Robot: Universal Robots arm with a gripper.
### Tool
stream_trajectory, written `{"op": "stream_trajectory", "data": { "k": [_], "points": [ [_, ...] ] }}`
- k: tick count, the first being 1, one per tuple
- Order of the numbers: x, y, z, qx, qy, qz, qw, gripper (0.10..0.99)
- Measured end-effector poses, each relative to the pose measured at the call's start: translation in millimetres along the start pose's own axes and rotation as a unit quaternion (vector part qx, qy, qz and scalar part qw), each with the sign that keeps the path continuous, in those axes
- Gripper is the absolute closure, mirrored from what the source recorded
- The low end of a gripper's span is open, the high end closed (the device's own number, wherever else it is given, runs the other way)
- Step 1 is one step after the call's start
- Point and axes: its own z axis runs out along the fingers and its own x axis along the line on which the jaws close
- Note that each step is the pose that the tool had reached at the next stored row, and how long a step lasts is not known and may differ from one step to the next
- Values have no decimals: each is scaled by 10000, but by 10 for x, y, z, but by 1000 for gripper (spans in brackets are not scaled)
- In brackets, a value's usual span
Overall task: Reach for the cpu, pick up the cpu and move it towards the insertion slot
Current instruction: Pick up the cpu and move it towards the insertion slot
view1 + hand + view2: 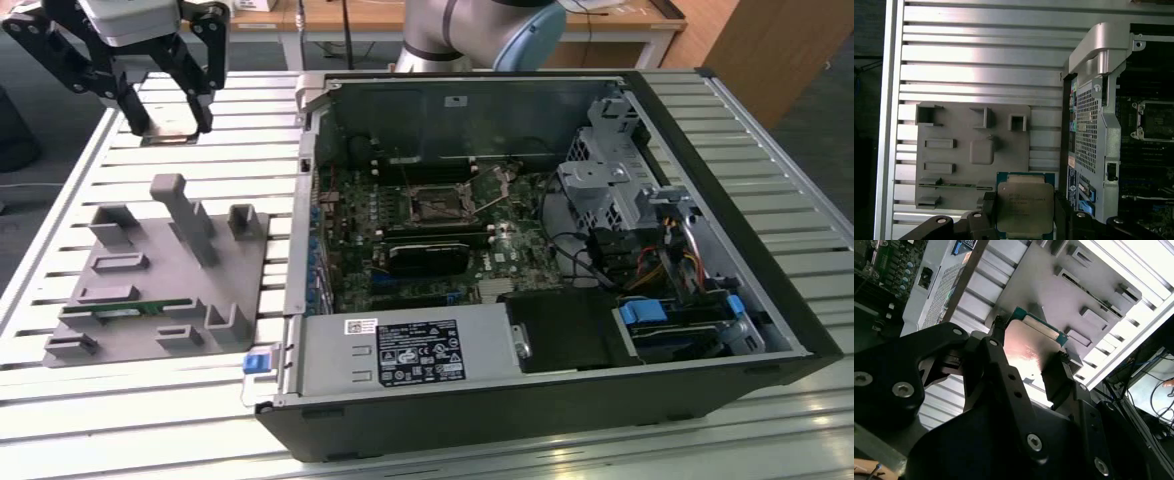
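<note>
Tool (1024,220) was clamped on the cpu (1025,206), lifted above the desk (80,190), well short of the insertion slot (437,206)

- The cpu (1024,206) has a silvery metal top with a green rim in both wrist views (1030,342).
- The gripper (163,122) is black, its fingers (985,207) black too.
- The insertion slot (435,205) is dark inside a silvery frame.
- The holder tray (147,290) is plain grey.
- The table (134,400) is pale silver, ribbed in parallel stripes.
- The computer case (534,400) is black outside, grey metal inside.
- The motherboard (501,255) is green.
</note>
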Motion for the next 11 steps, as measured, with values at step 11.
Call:
{"op": "stream_trajectory", "data": {
  "k": [11],
  "points": [
    [-129, -3, -1, -1, 0, 0, 10000, 541]
  ]
}}
